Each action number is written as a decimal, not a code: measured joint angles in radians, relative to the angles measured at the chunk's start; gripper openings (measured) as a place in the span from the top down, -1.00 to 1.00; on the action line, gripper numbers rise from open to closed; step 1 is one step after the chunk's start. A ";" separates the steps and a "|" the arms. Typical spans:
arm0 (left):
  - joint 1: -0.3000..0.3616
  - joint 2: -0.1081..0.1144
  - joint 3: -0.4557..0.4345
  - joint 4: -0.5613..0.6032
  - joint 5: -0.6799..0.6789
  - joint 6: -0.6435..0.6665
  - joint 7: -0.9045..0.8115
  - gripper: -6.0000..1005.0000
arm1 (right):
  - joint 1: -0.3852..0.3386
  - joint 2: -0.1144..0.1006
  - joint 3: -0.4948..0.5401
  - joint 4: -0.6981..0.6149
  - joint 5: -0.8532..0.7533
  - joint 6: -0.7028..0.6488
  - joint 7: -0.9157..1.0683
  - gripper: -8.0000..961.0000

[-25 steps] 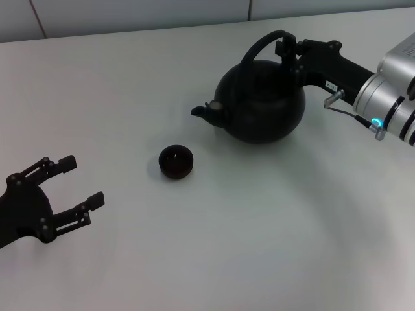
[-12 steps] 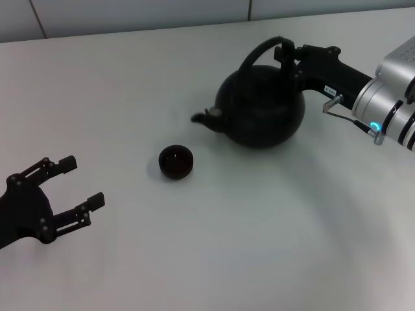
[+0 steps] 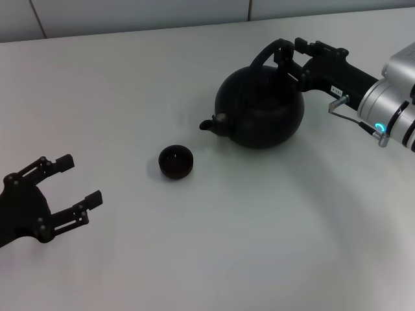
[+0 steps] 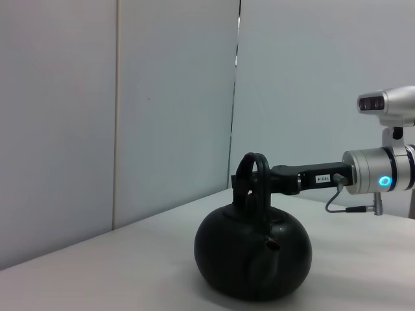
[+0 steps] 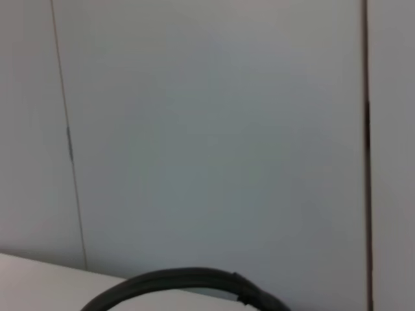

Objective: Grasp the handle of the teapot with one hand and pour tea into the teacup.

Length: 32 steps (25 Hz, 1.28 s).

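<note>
The round black teapot [image 3: 259, 107] stands right of centre on the white table, its short spout [image 3: 209, 124] aimed toward the small dark teacup [image 3: 176, 161] at centre. My right gripper [image 3: 286, 52] reaches in from the right and is opening at the arched handle [image 3: 262, 57] near its top. The left wrist view shows the teapot [image 4: 253, 256] side-on, with the right gripper [image 4: 260, 183] at the handle [image 4: 248, 175]. Only an arc of the handle [image 5: 188, 280] shows in the right wrist view. My left gripper [image 3: 83, 178] rests open at the near left, far from both.
The white table [image 3: 214, 246] spreads wide in front of and around the cup. A pale panelled wall [image 3: 130, 13] runs along its far edge. The right arm's silver wrist [image 3: 395, 97] hangs over the table's right side.
The right gripper has shifted slightly right and nearer with the handle. The teapot has turned, so its spout has swung nearer and lower. The left gripper has barely moved.
</note>
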<state>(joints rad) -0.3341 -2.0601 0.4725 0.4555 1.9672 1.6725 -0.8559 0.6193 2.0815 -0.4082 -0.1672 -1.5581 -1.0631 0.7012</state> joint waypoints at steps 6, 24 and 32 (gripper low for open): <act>0.001 -0.001 0.000 -0.001 -0.003 0.001 0.000 -0.69 | -0.011 -0.001 -0.005 -0.001 0.004 -0.022 0.000 0.06; -0.007 -0.002 0.003 -0.002 -0.011 0.000 -0.001 -0.69 | -0.290 -0.003 0.044 -0.007 0.006 -0.436 -0.083 -0.61; -0.018 0.000 0.007 -0.008 -0.010 0.000 -0.002 -0.69 | -0.339 -0.014 0.038 -0.032 -0.025 -0.482 -0.039 -0.61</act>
<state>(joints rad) -0.3519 -2.0598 0.4793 0.4478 1.9571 1.6725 -0.8574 0.2806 2.0675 -0.3706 -0.1996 -1.5833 -1.5451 0.6624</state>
